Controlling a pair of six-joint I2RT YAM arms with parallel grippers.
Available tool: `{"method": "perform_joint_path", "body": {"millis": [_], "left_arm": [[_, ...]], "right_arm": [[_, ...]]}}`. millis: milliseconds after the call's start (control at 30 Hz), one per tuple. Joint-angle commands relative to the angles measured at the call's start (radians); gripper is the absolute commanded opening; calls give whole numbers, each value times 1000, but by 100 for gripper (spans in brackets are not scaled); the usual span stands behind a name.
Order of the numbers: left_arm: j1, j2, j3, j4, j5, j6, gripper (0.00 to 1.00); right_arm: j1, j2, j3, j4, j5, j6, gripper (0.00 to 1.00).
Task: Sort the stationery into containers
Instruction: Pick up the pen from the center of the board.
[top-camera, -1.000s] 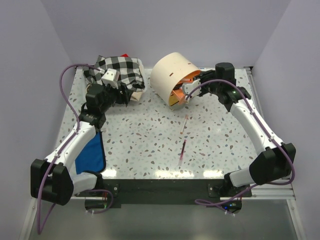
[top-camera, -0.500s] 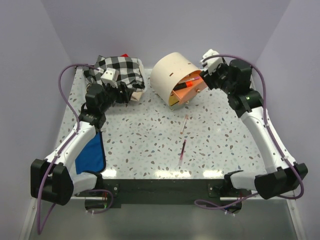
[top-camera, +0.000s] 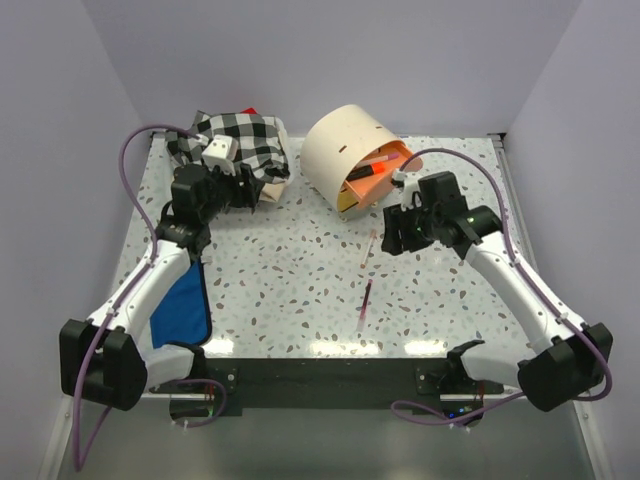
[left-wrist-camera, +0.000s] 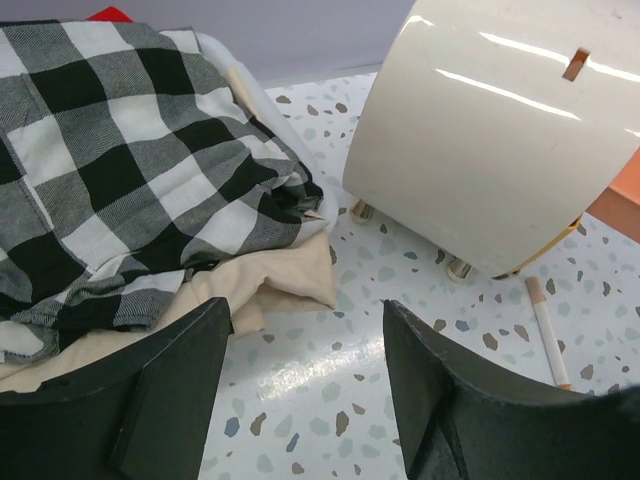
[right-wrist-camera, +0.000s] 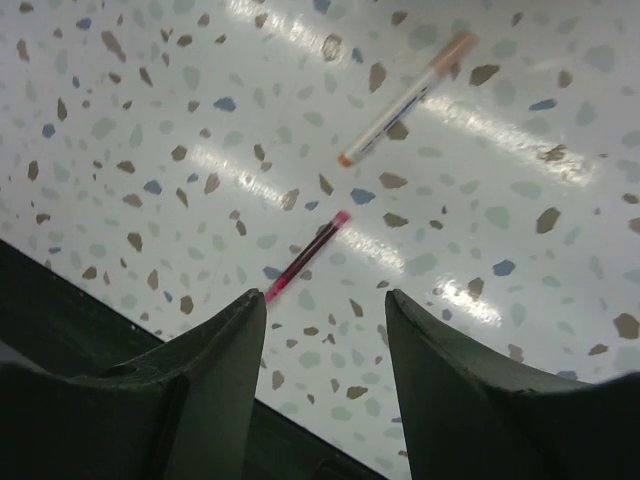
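Plain lilac walls (top-camera: 330, 50) enclose a glossy speckled terrazzo table (top-camera: 290, 270).

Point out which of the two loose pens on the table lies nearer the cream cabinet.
The white pen with orange tips, just in front of the cabinet; the pink pen lies beyond it, farther from the cabinet.

No readable text, label, brand, number or sign shows in any view.
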Motion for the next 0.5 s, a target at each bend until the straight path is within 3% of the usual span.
{"method": "perform_joint_path", "body": {"millis": [0,133,233,300,333,367,433,467], "left_arm": [[10,-45,8,-48,-54,15,68],[10,-97,-37,-27,-81,3,68],[23,-116,-57,-27,-78,6,68],[28,-125,-75,-14,-78,27,68],[28,-137,-83,-5,-76,35,68],[30,-142,-91,4,-73,43,68],[33,-156,-111,30,-73,46,68],[37,-157,-114,39,-64,45,68]], "right_arm": [[114,22,-48,-17,-38,74,55],[225,53,-107,24,-62,36,54],[254,112,-98,24,-176,-194,53],[280,189,-14,-96,-277,-504,47],[289,207,6,-125,-283,-615,48],[297,223,43,-161,-277,-879,49],[302,263,65,-269,-261,-1131,49],[302,267,59,-290,-236,-1373,50]]}}
